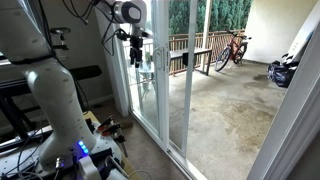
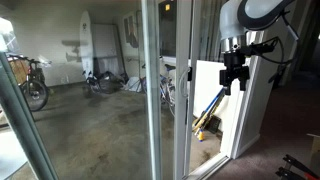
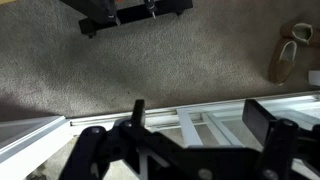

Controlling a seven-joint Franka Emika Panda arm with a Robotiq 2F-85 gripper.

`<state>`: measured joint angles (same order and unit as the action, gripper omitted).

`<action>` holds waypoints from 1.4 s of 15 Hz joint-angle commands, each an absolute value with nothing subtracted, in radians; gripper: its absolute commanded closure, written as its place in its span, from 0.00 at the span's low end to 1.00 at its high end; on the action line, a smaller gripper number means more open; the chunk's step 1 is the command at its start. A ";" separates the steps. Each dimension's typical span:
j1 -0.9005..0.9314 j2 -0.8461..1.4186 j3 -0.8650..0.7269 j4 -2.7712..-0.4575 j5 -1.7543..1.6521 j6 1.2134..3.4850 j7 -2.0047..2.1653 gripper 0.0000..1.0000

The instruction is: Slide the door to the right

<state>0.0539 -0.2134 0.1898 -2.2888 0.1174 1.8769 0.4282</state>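
The fingers are spread apart and hold nothing; in the wrist view both dark tips hang over the floor with an empty gap between them. The gripper points straight down and sits high above the floor, carried by the only arm on the rig. Directly below the fingers, the wrist view shows the floor track running across the picture, with grey carpet on the room side. The door stands just beside the gripper, on the patio side of it. It is a tall clear pane in a narrow white frame, and its long axis is vertical, parallel to the hanging fingers. In both exterior views the gripper lies close to the upright frame member. Whether a finger touches the frame cannot be determined from these views. Through the glass, the patio and a bicycle are visible. Judgement: the door can travel only along the track, so the coming move requires one finger set flat against the edge of the upright frame member. The push then runs parallel to the track, not across it. With the fingers spread, a side push appears more practical than a clamp on the narrow frame.
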 commanded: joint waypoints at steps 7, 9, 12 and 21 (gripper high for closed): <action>0.067 -0.165 0.177 -2.243 0.112 1.886 0.432 0.00; 0.071 -0.134 0.177 -2.193 0.115 1.895 0.431 0.00; 0.081 -0.094 0.178 -2.100 0.118 1.881 0.434 0.00; 0.119 -0.023 0.184 -1.885 -0.010 1.950 0.488 0.00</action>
<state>0.1086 -0.0596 0.1874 -1.9503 0.0549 1.9099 0.4345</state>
